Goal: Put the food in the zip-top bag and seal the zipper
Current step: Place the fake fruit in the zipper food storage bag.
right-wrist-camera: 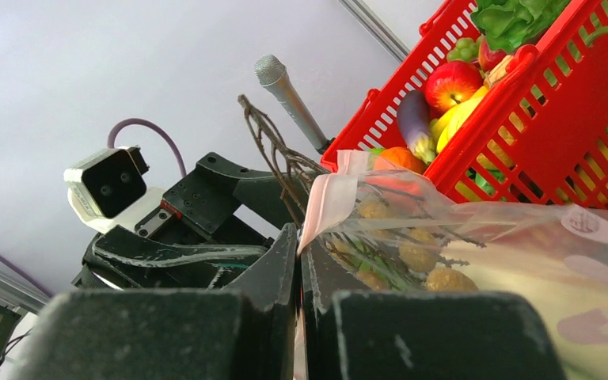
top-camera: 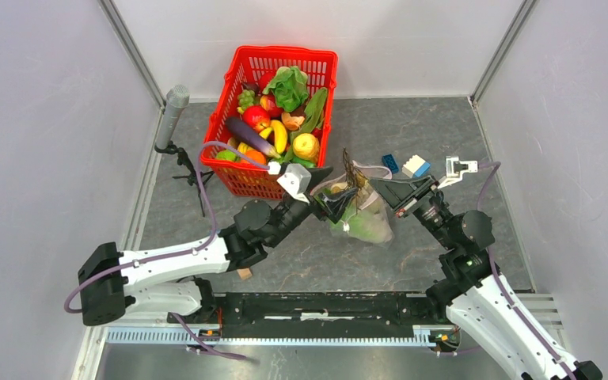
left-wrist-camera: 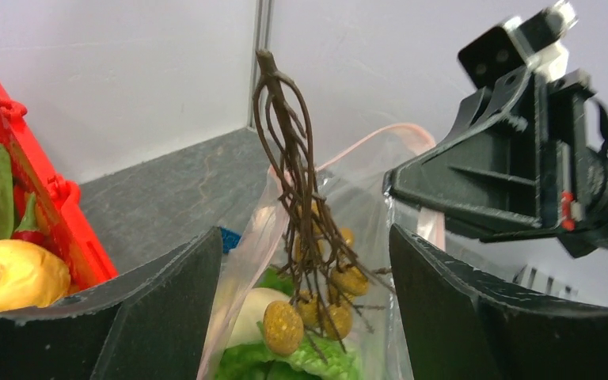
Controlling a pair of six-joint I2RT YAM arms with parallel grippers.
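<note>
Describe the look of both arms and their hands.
The left arm and right arm have white shell links joined by round black joints, with a lilac cable trailing along each. The left hand and right hand are black with two broad flat fingers, each topped by a small white camera box.

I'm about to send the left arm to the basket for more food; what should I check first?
1. Left gripper free: ok, jaws open, fruit twig between the fingers, not gripped.
2. Twig inside the zip-top bag: not ok, its stem sticks out above the mouth.
3. Right gripper holding the bag: ok, shut on the zipper.
4. Bag mouth open: ok.
5. Food waiting in the red basket: ok, eggplant and more on top.
</note>
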